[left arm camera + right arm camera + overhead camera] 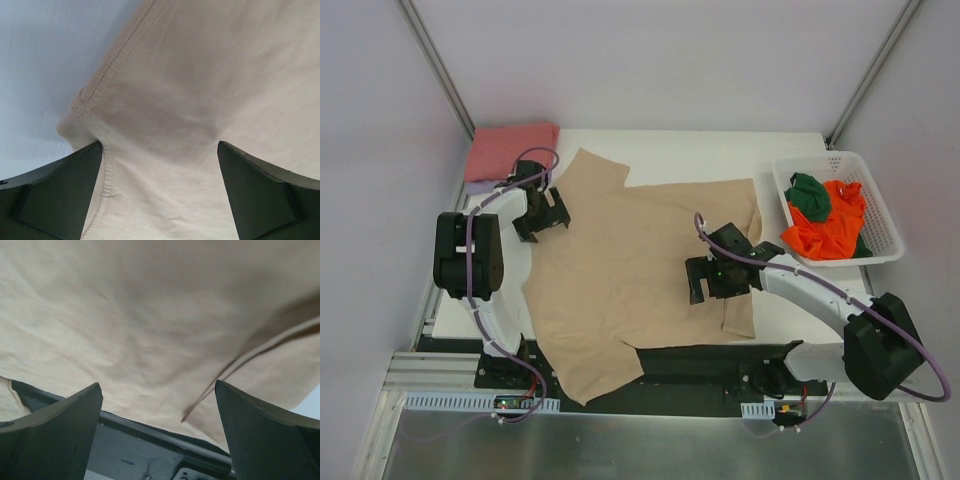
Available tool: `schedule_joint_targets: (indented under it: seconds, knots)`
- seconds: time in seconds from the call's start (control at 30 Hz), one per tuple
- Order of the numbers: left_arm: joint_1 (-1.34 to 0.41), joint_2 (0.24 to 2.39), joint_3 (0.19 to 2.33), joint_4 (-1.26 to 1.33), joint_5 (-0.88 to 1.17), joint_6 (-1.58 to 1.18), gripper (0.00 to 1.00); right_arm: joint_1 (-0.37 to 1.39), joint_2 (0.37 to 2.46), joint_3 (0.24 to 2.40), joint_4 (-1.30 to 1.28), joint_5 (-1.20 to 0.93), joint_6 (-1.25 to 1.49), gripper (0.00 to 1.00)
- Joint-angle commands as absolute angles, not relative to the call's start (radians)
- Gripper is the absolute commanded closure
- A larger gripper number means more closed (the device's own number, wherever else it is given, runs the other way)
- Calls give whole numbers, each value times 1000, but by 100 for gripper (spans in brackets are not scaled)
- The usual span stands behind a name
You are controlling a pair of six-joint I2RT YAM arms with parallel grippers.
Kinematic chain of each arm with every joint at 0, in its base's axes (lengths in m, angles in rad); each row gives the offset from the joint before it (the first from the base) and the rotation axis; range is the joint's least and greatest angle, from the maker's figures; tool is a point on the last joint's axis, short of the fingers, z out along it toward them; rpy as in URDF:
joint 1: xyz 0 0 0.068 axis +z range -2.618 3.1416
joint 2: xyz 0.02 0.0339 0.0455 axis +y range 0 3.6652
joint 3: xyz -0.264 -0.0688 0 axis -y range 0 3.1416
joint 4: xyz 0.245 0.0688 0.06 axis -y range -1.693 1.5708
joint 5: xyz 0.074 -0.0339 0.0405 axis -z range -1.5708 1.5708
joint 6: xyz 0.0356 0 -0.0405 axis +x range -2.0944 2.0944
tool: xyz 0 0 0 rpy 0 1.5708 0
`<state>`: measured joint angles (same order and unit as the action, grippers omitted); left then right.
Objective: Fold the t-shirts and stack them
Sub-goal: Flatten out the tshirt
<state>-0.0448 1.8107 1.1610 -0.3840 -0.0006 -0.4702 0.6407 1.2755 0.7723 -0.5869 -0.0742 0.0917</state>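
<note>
The tan t-shirt (630,250) is lying spread on the table (720,160) under the left gripper (545,215) and right gripper (712,285), both hovering with jaws apart, only the left wrist view showing its stitched seam (120,52).

White-shelled left arm (495,315) and right arm (810,290) carry bulky black joint housings. A thin purple cable (470,250) runs back from behind the matte black left gripper (544,222), and another from behind the right gripper (720,285). Its fingers (55,435) are broad dark wedges.

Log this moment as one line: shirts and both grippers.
tan t-shirt: spread on table | left gripper: open, over its far-left edge | right gripper: open, over its right side | pink t-shirt: folded, back left
</note>
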Motion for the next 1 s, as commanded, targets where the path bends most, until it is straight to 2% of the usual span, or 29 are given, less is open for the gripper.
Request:
schedule_joint_targets:
  seconds: [0.0, 0.17, 0.33, 0.43, 0.77, 0.87, 0.97]
  knots:
    - [-41, 1896, 1247, -423, 8, -454, 1, 646, 1327, 782, -463, -150, 124, 4]
    - [-34, 1919, 1290, -440, -24, -431, 1, 666, 1399, 799, -437, -175, 129, 4]
    - [-8, 1904, 1250, -439, -38, -425, 1, 664, 1433, 776, -483, -25, 215, 4]
    - [23, 1907, 1249, -437, -15, -426, 1, 605, 1401, 744, -541, 50, 250, 4]
    - [43, 1911, 1244, -431, -2, -420, 1, 235, 1085, 672, -886, 362, 275, 4]
    - [43, 1901, 1244, -428, 38, -417, 1, 192, 985, 687, -902, 332, 247, 4]
    - [41, 1870, 1239, -414, 87, -419, 1, 190, 914, 712, -862, 206, 181, 4]
